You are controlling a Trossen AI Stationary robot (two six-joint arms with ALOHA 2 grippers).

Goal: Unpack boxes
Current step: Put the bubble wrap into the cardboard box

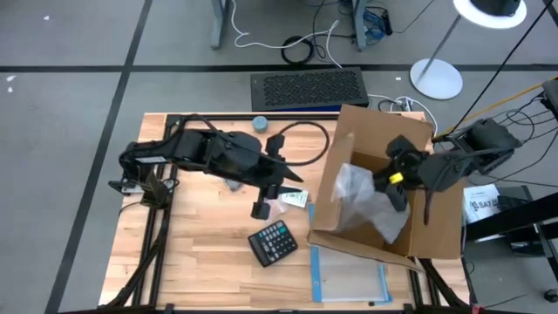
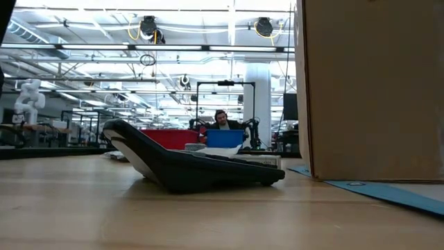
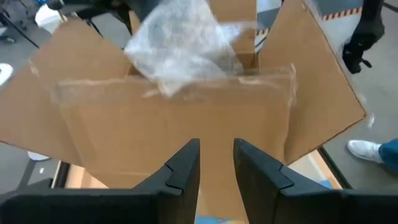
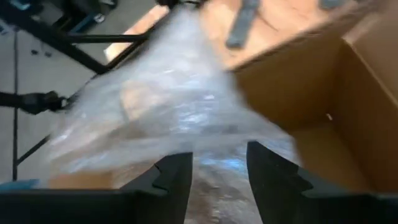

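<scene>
Open brown cardboard box [image 1: 366, 187] standing on the right half of the wooden surface [image 1: 200, 262], flaps spread outward, with crumpled clear plastic wrap [image 1: 362, 196] rising from its interior. Right gripper [image 1: 394, 194] reaching into the box from the right side; its fingers [image 4: 171, 177] stand apart with the plastic wrap between them, though whether they pinch it cannot be told. Left gripper [image 1: 266, 196] poised over the surface just left of the box, facing its near wall, fingers [image 3: 183, 171] slightly apart and holding nothing. A black calculator [image 1: 273, 242] lies in front of the left gripper; a clear pouch with blue edge [image 1: 349, 277] lies flat beside the box's front; a black grille-topped unit [image 1: 308, 89] lies at the far edge.
</scene>
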